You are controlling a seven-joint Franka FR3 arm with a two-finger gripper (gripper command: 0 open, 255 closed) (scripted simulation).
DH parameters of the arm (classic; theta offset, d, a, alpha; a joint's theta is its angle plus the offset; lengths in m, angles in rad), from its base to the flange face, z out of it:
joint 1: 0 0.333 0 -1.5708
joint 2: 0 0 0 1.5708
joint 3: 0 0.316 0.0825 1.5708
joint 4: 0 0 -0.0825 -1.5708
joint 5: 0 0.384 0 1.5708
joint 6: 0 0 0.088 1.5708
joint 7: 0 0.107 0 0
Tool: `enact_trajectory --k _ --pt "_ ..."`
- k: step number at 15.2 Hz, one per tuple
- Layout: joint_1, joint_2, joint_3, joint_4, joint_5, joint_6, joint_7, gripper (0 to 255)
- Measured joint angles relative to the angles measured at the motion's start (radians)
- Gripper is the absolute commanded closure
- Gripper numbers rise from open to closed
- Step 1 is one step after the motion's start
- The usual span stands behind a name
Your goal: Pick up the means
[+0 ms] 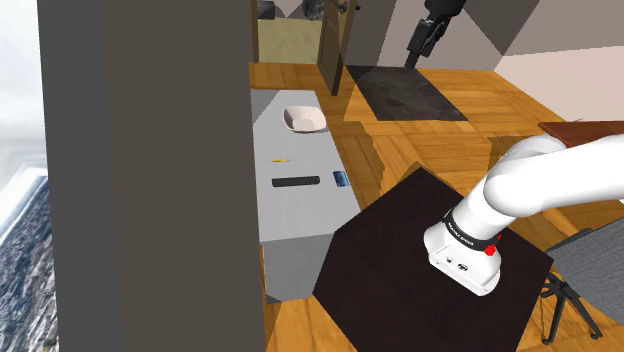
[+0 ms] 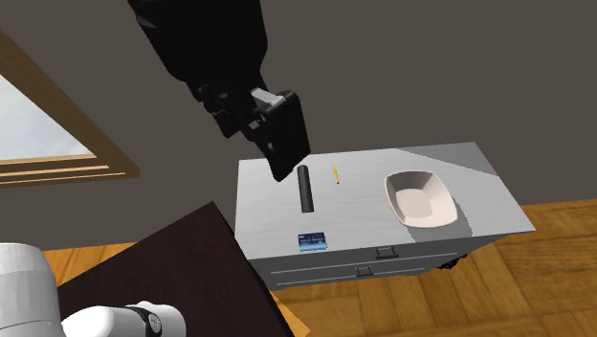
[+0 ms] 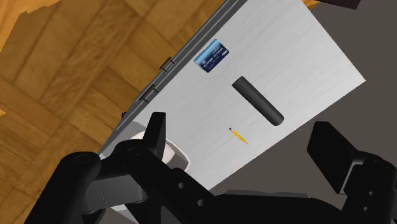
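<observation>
A grey cabinet top carries a small blue card, a black bar-shaped object, a short yellow pencil and a white bowl. From the wrist I see the blue card, black bar and pencil far below me. My gripper is open, high above the cabinet, with nothing between its fingers. One finger hides part of the bowl. In the second exterior view the gripper hangs above the bar; the card lies near the front edge.
The cabinet has drawer handles on its front. A tall dark panel blocks the shoulder view's left. The dark stand top sits beside the cabinet. A dark rug lies on the wooden floor. A window is on the wall.
</observation>
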Motion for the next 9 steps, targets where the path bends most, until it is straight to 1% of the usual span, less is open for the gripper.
enact_trajectory --k 1,3,9 --pt "0.000 0.000 0.000 0.000 0.000 0.000 0.000 0" --pt "0.008 0.020 -0.005 -0.022 0.001 0.039 -0.017 0" --pt "0.042 0.149 -0.028 -0.102 0.003 0.231 -0.102 0"
